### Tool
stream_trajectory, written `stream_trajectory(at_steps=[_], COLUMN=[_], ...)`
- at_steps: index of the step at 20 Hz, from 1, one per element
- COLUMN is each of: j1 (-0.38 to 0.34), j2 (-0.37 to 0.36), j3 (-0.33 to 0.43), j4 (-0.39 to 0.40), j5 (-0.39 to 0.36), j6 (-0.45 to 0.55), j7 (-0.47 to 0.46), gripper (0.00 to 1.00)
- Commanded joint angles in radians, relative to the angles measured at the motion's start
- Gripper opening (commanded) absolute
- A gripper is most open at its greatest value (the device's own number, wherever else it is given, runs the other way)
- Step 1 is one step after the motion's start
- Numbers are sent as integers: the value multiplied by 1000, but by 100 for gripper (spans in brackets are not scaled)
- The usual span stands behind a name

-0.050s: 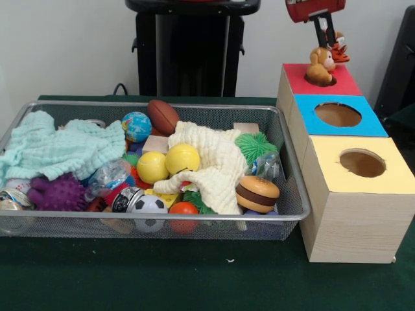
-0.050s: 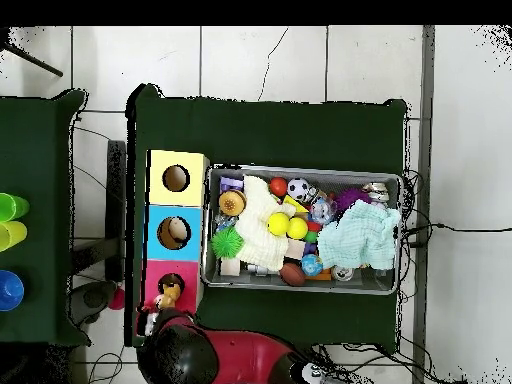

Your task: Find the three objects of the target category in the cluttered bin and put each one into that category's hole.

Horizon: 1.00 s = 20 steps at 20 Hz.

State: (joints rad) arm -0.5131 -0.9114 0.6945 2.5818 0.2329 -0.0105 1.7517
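My gripper [image 1: 328, 40] hangs just above the red-topped box [image 1: 347, 79] at the far end of the row. A brown monkey toy [image 1: 320, 65] sits in the red box's hole, its head sticking out. An orange striped toy [image 1: 339, 51] shows right beside and just under the gripper; whether it is held is unclear. In the overhead view the monkey toy [image 2: 168, 294] lies at the red box's hole [image 2: 171, 284], with the red arm [image 2: 230, 355] below it. The wire bin [image 1: 293, 194] holds a mixed pile of toys.
Blue-topped [image 1: 366, 123] and yellow-topped [image 1: 389, 178] boxes stand beside the bin, holes open. The bin contains a football [image 1: 162, 115], a globe ball [image 1: 136, 126], two yellow balls [image 1: 181, 158], a soccer ball [image 1: 150, 208], a hamburger toy [image 1: 257, 194], spiky balls and two cloths [image 1: 58, 148].
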Motion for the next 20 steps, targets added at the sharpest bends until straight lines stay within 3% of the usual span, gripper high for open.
stream_trajectory(at_steps=[1, 7, 15, 20], j1=[-19, -24, -78, -95], j2=[47, 7, -78, -90], j3=[-14, 7, 87, 112], j4=[-94, -84, -91, -81], j5=[-29, -16, 42, 36], j6=[-92, -77, 76, 85], j7=[202, 232, 241, 231], gripper=[0, 0, 0, 0])
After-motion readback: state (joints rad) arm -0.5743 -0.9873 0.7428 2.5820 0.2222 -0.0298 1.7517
